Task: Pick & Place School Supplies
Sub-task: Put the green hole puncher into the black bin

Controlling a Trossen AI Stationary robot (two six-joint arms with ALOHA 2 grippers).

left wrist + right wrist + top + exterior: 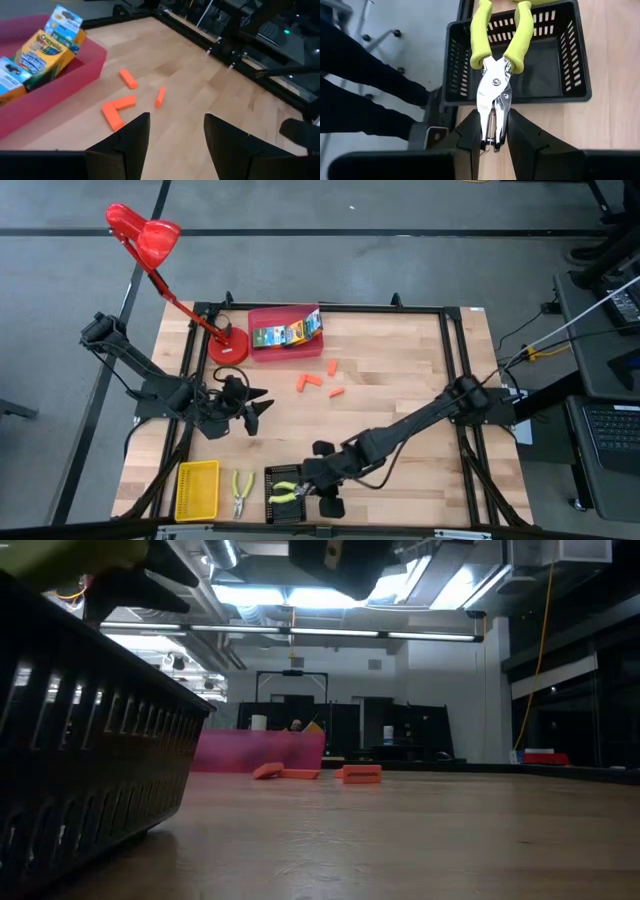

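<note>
Gripping the pliers [492, 107] by the metal nose, my right gripper [493, 142] had its fingers closed on them, yellow-green handles pointing away over the black tray [570, 95] just beyond. A second pair [241, 493] lay beside that tray, by the yellow tray [197, 489]. My left gripper [172, 142] hovered part open and empty, orange pieces [118, 107] ahead of it.

Red lamp [150, 238], trays — red [270, 352], yellow [197, 489] (black [272, 498] too).
</note>
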